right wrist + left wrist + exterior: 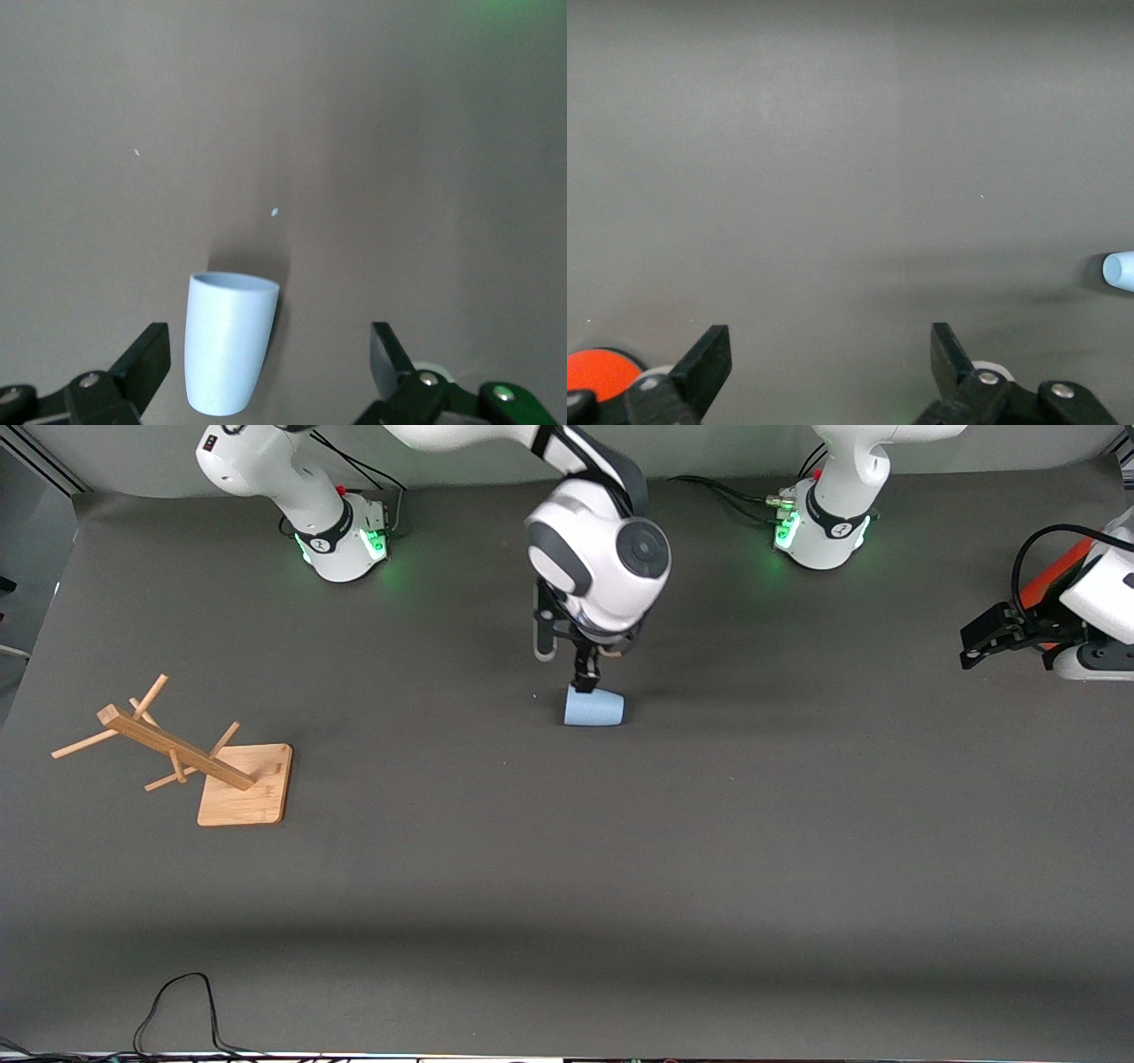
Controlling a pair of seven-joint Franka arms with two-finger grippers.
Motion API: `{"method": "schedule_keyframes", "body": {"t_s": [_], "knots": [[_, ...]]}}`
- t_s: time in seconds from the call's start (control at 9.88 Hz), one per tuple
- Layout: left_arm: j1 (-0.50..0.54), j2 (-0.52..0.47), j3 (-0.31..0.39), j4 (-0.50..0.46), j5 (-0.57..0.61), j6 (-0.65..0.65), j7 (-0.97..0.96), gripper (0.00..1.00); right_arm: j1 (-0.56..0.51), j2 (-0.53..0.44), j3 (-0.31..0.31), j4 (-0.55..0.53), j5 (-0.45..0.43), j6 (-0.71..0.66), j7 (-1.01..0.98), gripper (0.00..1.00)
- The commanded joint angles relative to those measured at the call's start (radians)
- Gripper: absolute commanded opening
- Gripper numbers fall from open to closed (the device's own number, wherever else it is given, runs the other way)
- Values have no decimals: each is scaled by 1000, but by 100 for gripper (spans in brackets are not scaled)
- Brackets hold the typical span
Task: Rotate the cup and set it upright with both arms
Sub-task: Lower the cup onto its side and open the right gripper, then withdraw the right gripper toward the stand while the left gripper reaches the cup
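Observation:
The pale-blue cup [594, 708] lies on its side on the grey table, mid-table, with its wider rim toward the right arm's end. My right gripper [564, 666] hangs high above it, open. In the right wrist view the cup [229, 345] lies between the spread fingers of the right gripper [266, 350], closer to one finger [146, 354], and neither finger touches it. My left gripper [974, 646] waits open and empty at the left arm's end of the table. In the left wrist view the left gripper [830, 341] shows bare table between its fingers, and the cup [1121, 270] shows at the edge.
A large orange-red cylinder [1050, 580] stands by the left hand and also shows in the left wrist view [598, 372]. A wooden peg rack on a square base [244, 784] sits toward the right arm's end. A black cable [177, 1001] lies at the table's near edge.

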Motion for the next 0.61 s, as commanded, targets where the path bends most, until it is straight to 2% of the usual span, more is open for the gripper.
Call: {"method": "schedule_keyframes", "body": {"t_s": [0.0,0.2,0.4,0.51], "knots": [[-5,4,2,21,-3,-29,-14,100,-86,-125,0,-29,18,-123,-198,100],[-25,4,-16,21,11,-57,-170,100,-216,-238,11,-50,18,-207,-431,100],[-27,4,-50,30,30,-63,-221,100,-354,-370,24,-131,15,-232,-678,100],[-30,6,-53,43,30,-81,-232,100,-461,-436,66,-172,6,-234,-836,100]]}}
